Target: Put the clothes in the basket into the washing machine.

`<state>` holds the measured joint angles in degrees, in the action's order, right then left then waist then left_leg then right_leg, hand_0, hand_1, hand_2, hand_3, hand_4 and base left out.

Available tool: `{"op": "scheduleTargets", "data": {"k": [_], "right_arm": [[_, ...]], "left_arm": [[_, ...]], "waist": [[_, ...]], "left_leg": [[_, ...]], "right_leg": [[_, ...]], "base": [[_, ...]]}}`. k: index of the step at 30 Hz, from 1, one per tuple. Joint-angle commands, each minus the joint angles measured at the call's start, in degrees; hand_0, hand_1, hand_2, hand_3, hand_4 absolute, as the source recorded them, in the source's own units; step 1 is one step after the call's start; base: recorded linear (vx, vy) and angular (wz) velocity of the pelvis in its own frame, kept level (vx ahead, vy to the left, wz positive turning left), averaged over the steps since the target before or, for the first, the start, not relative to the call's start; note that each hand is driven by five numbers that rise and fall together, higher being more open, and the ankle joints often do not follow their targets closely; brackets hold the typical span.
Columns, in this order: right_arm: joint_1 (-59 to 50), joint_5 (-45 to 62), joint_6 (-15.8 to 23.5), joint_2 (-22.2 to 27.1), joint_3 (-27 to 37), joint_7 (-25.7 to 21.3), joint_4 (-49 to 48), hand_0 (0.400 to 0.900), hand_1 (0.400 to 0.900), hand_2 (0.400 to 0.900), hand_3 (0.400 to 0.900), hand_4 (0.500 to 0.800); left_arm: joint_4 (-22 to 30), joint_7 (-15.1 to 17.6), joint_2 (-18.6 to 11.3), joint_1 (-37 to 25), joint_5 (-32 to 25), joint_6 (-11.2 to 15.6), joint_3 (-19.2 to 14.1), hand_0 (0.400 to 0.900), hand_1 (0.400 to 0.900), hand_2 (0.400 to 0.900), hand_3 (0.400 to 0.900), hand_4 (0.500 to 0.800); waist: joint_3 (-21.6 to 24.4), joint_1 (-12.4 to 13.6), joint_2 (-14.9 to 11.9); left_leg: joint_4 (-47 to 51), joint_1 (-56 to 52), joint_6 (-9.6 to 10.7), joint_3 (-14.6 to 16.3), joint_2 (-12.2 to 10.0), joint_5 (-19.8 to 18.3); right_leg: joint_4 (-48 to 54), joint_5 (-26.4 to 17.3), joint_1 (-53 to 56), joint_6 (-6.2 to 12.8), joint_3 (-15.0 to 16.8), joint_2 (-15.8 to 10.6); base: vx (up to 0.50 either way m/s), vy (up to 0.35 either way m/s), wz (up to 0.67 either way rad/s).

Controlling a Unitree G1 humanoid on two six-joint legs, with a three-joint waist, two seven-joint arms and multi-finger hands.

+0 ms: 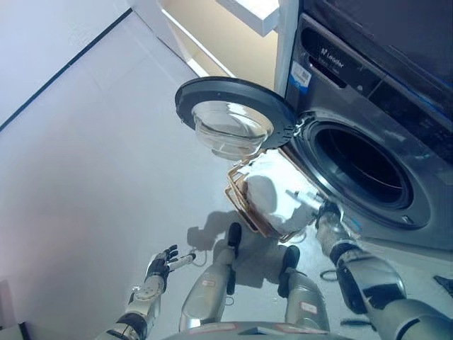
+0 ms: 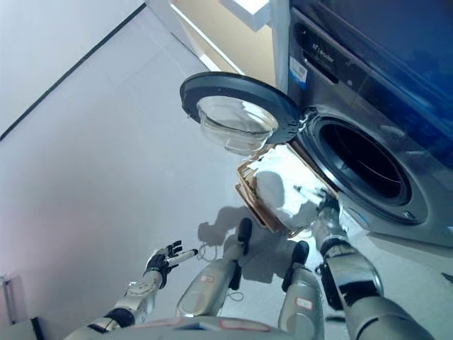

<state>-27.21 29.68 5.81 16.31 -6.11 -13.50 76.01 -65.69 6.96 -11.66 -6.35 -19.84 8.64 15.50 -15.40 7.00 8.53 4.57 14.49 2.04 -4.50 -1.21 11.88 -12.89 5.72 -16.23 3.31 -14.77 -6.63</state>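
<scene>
White clothes (image 1: 272, 195) fill the wire basket (image 1: 241, 202), which sits on the floor (image 1: 106, 142) just below the washing machine (image 1: 396, 120), whose door (image 1: 233, 113) hangs open over it. The right robot hand (image 1: 327, 212) reaches to the basket's near edge; its grip cannot be told. The left robot hand (image 1: 164, 265) hovers well apart over the floor, fingers spread and empty.

Light was bright over the pale floor (image 1: 85, 177). The white clothes (image 1: 272, 191) in the basket (image 1: 237, 195) were washed out by glare. The glass of the open door (image 1: 233, 113) caught highlights, while the washing machine (image 1: 375, 120) drum stayed dark.
</scene>
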Motion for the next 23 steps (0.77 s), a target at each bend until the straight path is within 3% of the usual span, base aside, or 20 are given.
{"op": "scheduleTargets", "data": {"k": [1, 3, 7, 14, 23], "right_arm": [[3.2, -6.43, 0.96, 0.83, -2.27, -0.27, -0.93, 0.9, 0.9, 0.9, 0.9, 0.8], [10.01, -15.98, -0.86, 0.52, -4.78, 0.63, -0.4, 0.9, 0.9, 0.9, 0.9, 0.8], [16.71, -29.03, -3.78, 0.15, -8.13, 1.08, 2.9, 0.9, 0.9, 0.9, 0.9, 0.8], [23.69, -27.64, -4.76, -0.37, -2.89, 3.86, 5.66, 0.9, 0.9, 0.9, 0.9, 0.8], [24.14, -28.3, -5.39, -0.14, -2.65, 4.13, 5.69, 0.9, 0.9, 0.9, 0.9, 0.8]], "left_arm": [[-5.71, 1.07, -0.99, -1.54, 3.35, -0.1, -3.91, 0.9, 0.9, 0.9, 0.9, 0.8], [-6.59, 0.73, -1.42, -1.21, 5.82, -0.87, -5.59, 0.9, 0.9, 0.9, 0.9, 0.8], [-8.35, -1.28, -2.23, -0.02, 11.13, -2.39, -5.9, 0.9, 0.9, 0.9, 0.9, 0.8], [-11.78, -2.4, -2.46, 1.84, 16.85, -4.05, -6.83, 0.9, 0.9, 0.9, 0.9, 0.8], [-11.33, -2.81, -1.84, 2.89, 19.67, -4.36, -5.27, 0.9, 0.9, 0.9, 0.9, 0.8]], "waist": [[3.66, -1.26, -4.15], [5.07, -1.97, -6.4], [7.09, -2.79, -8.16], [9.68, -4.46, -8.39], [10.86, -5.59, -7.36]], "left_leg": [[0.1, -1.8, 1.72, 1.14, 1.77, -5.29], [-0.39, -4.35, 1.17, 1.67, 1.65, -6.49], [-0.74, -7.63, 0.63, 2.24, 1.16, -7.87], [-1.39, -13.36, -0.05, 3.81, 0.85, -10.42], [-0.69, -17.96, 0.17, 5.32, 0.19, -11.48]], "right_leg": [[13.32, -7.08, 7.58, 2.31, 1.99, 0.22], [13.55, -6.96, 9.83, 2.44, 2.51, 0.6], [13.6, -6.45, 12.86, 2.61, 3.05, 0.93], [13.23, -5.08, 17.69, 2.7, 4.24, 0.97], [14.37, -4.71, 21.37, 2.66, 5.28, 1.08]], "base": [[0.02, -0.019, -0.22], [0.02, -0.026, -0.21], [0.04, -0.014, -0.18], [0.06, 0.009, -0.14], [0.03, 0.0, -0.08]]}}
